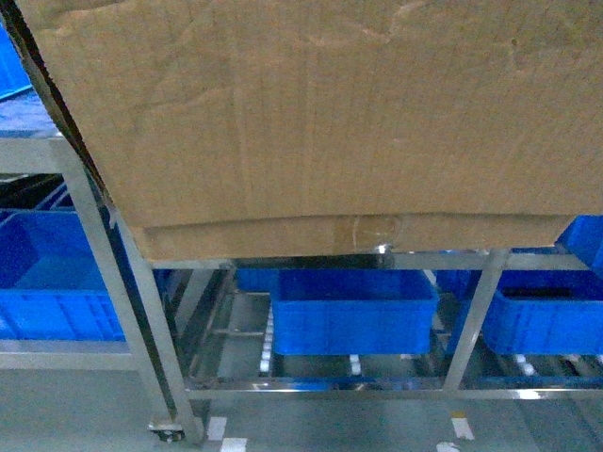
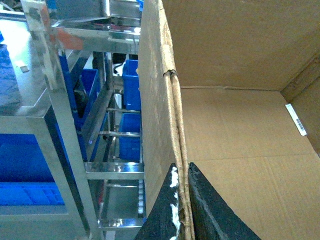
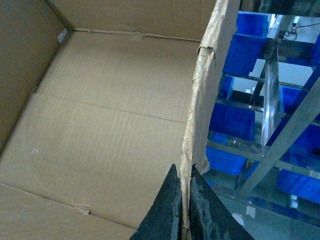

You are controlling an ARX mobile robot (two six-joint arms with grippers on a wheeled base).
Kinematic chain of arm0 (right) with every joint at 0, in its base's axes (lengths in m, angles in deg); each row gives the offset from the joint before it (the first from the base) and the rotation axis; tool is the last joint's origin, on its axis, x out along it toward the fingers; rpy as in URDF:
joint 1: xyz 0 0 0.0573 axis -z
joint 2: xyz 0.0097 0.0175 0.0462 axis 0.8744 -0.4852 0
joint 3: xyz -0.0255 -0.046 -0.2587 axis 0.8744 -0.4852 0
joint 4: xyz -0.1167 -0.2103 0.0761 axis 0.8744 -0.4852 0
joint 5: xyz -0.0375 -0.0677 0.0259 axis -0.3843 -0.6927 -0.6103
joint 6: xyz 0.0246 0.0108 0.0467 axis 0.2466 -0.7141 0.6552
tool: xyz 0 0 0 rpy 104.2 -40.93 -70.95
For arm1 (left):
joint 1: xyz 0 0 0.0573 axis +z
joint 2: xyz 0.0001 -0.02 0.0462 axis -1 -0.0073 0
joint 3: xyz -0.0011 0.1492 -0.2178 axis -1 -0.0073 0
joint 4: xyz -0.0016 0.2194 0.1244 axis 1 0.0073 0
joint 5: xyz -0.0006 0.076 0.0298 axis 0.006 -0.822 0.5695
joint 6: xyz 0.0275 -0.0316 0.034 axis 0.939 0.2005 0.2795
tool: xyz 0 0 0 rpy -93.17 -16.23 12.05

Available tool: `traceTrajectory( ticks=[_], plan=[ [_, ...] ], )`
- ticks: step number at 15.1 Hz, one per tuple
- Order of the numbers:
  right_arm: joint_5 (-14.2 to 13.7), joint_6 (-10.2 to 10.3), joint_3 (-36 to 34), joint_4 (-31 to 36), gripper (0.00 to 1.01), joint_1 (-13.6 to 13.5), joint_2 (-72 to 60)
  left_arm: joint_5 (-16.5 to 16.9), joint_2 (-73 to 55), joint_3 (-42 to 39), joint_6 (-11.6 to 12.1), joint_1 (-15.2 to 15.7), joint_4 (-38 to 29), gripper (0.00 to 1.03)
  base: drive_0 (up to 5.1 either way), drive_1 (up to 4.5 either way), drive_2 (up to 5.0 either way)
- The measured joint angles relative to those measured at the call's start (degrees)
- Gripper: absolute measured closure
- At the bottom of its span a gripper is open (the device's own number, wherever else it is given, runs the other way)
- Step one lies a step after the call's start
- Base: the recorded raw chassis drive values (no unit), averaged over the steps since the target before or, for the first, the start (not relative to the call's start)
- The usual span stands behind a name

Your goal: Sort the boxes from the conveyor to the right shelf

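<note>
A large brown cardboard box (image 1: 330, 113) fills the top of the head view, held up in front of the steel shelf (image 1: 311, 264), whose white rollers show lower down. My left gripper (image 2: 181, 167) is shut on the box's left wall (image 2: 155, 100), one black finger inside and one outside. My right gripper (image 3: 185, 170) is shut the same way on the torn right wall (image 3: 200, 110). The box's bare inside (image 3: 110, 125) shows in both wrist views. Neither gripper appears in the head view. The conveyor is out of view.
Blue plastic crates (image 1: 353, 311) (image 1: 546, 320) sit on the shelf's lower roller tier under the box. Another steel rack with a blue crate (image 1: 47, 273) stands at the left. An angled steel leg (image 1: 141, 311) runs down to the grey floor with white tape marks (image 1: 462, 428).
</note>
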Motion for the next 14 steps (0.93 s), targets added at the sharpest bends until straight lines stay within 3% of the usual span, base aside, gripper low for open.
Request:
traceTrajectory(
  ticks=[14],
  plan=[
    [-0.02, 0.0, 0.0, -0.11, 0.99, 0.0, 0.02, -0.07, 0.07, 0.0, 0.0, 0.11, 0.13, 1.01, 0.0, 0.0, 0.0]
  ],
)
